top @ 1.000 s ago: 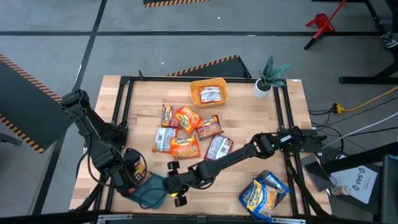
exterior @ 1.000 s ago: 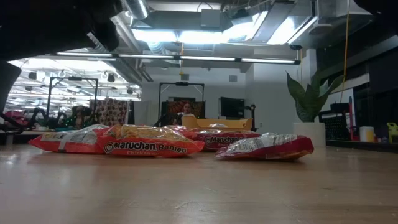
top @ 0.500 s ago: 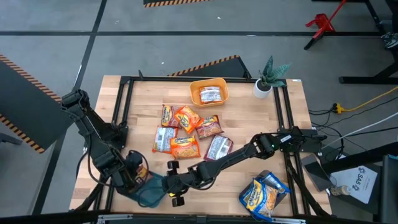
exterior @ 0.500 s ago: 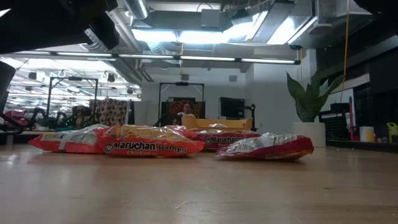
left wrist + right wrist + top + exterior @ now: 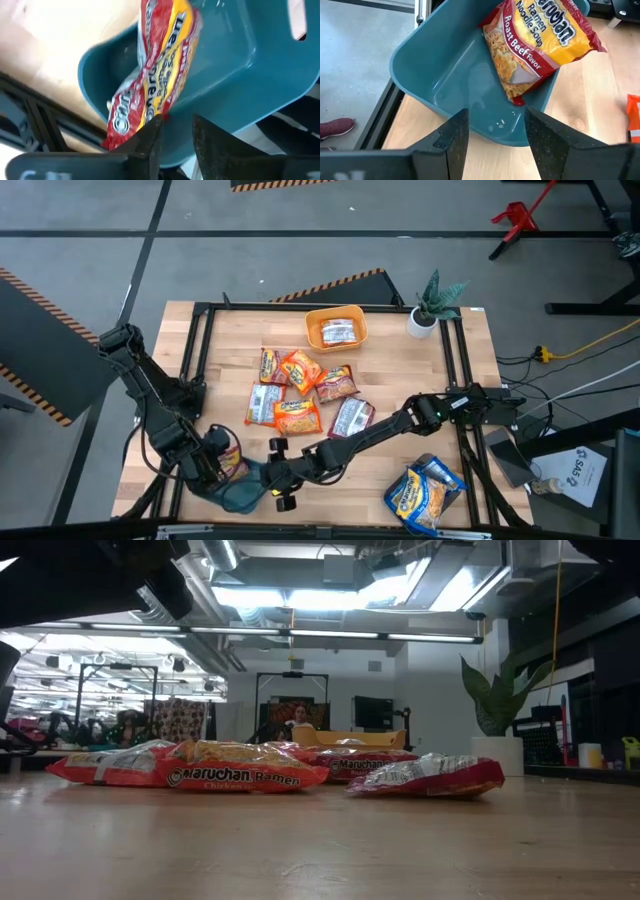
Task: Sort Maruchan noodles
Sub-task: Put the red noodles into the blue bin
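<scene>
Noodles in a red-and-yellow Roast Beef packet (image 5: pixel 542 42) hung over the rim of the teal bin (image 5: pixel 460 95) at the worktop's (image 5: pixel 400 380) near left corner, just released by the left gripper (image 5: pixel 222 465). Compared with a second earlier, that gripper had shifted slightly inward over the bin, carrying the packet with it, and its jaws were now opening to let the packet go. The packet lay slanted, partly inside the bin and partly across its wall, so the drop looked under way but not finished.

The right gripper (image 5: pixel 281 477) sat just beside the bin, at the end of its long reach across the worktop. Its jaws stood apart with nothing between them, pointing at the bin's wall. It had barely moved over the last second.

Six more packets (image 5: pixel 297 390) lay in a loose cluster at the middle of the worktop, orange, red and silver ones overlapping at their edges; these remained to be sorted. An orange-yellow bin (image 5: pixel 336 329) at the far edge already held a packet. Blue packets (image 5: pixel 424 494) were heaped at the near right corner. A potted plant (image 5: pixel 432 305) stood at the far right corner, well apart from the work.

The right arm stretched low between the cluster and the teal bin, so it could crowd the left arm's way back to the cluster.
</scene>
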`<state>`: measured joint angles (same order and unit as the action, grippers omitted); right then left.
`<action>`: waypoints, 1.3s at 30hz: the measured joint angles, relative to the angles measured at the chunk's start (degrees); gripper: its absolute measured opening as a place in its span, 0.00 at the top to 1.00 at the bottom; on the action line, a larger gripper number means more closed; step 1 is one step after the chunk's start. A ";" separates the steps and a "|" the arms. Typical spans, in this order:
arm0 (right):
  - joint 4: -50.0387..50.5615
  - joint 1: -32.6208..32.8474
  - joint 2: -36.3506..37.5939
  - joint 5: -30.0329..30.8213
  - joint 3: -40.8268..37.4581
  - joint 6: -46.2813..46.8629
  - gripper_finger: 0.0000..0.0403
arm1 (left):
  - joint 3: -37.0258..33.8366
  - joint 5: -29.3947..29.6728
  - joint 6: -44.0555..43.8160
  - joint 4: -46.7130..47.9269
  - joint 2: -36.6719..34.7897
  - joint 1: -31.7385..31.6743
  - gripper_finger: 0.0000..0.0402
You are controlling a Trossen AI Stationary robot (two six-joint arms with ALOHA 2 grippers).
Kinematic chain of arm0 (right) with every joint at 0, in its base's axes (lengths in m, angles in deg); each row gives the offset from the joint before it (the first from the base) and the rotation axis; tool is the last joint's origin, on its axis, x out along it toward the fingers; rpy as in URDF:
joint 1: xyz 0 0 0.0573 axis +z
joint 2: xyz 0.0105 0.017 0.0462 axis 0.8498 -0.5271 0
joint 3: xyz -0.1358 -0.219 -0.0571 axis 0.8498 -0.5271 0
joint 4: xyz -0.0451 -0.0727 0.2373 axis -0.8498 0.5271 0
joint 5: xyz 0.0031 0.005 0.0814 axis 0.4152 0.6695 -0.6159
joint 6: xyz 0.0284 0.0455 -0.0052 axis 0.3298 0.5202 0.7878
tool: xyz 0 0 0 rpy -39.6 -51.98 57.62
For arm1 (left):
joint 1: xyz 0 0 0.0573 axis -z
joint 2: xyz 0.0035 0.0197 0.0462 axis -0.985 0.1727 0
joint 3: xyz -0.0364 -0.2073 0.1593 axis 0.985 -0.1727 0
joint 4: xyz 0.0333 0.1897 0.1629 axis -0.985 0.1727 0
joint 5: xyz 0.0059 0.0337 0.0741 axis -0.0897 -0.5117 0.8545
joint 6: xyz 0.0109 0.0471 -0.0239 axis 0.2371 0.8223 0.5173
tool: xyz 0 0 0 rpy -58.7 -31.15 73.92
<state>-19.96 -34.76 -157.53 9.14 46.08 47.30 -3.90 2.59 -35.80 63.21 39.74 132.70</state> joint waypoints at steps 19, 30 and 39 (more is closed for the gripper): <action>0.22 -0.30 0.02 1.03 0.00 1.80 0.56 | -2.69 19.79 18.66 -7.59 0.79 -4.48 0.97; 2.11 -0.22 0.07 2.03 0.00 3.43 0.56 | -8.96 11.50 23.27 -12.70 0.83 -10.94 1.00; 1.93 -0.93 0.07 2.94 0.00 2.96 0.56 | -9.01 2.15 21.33 -8.09 0.83 -11.31 1.00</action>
<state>-18.04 -35.69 -157.46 12.09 46.08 50.26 -12.90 4.74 -14.47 55.12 40.57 121.39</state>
